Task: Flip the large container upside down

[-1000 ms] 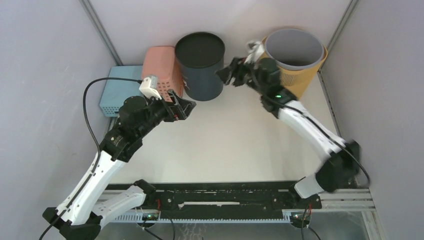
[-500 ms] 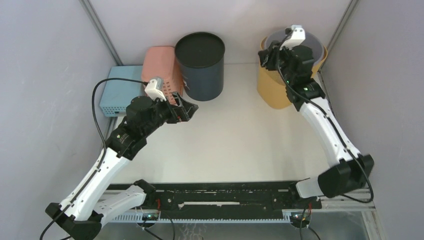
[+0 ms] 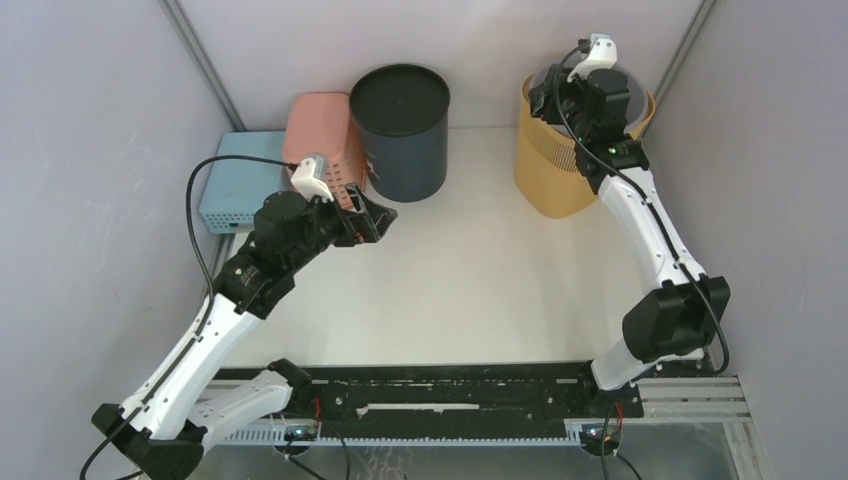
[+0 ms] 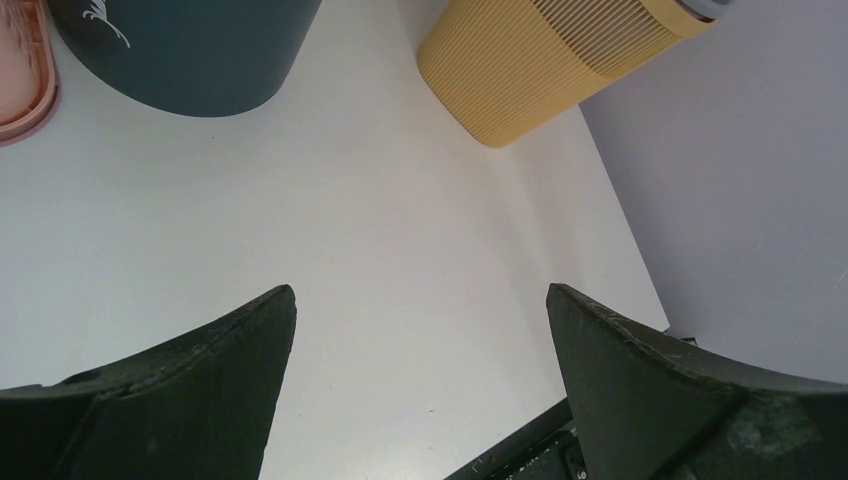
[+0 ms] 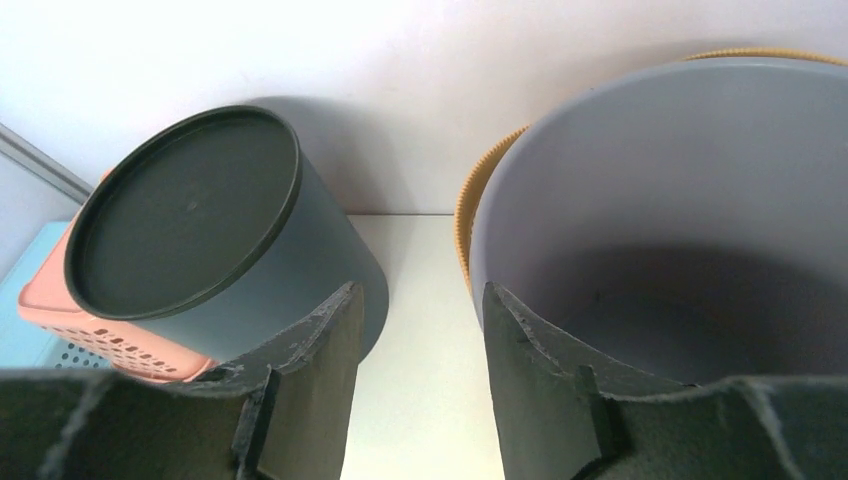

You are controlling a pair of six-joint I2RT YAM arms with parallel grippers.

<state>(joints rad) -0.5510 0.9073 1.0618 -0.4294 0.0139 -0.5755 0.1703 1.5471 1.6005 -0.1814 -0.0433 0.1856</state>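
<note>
The large container (image 3: 545,180) is a yellow ribbed bin with a grey inside, standing upright with its mouth up at the back right. It also shows in the right wrist view (image 5: 650,200) and the left wrist view (image 4: 540,60). My right gripper (image 3: 545,95) is open and empty, hovering over the bin's left rim; in the right wrist view (image 5: 415,295) the rim lies just behind the right finger and table shows between the fingers. My left gripper (image 3: 380,215) is open and empty above the table, as its wrist view (image 4: 420,300) confirms.
A dark blue-grey cylinder with a black lid (image 3: 400,130) stands at the back centre. A pink perforated basket (image 3: 322,140) and a light blue box (image 3: 222,180) sit to its left. Grey walls close in both sides and the back.
My right gripper swung from beside the dark cylinder rightward and up to over the yellow bin's left rim. My left arm barely moved.
</note>
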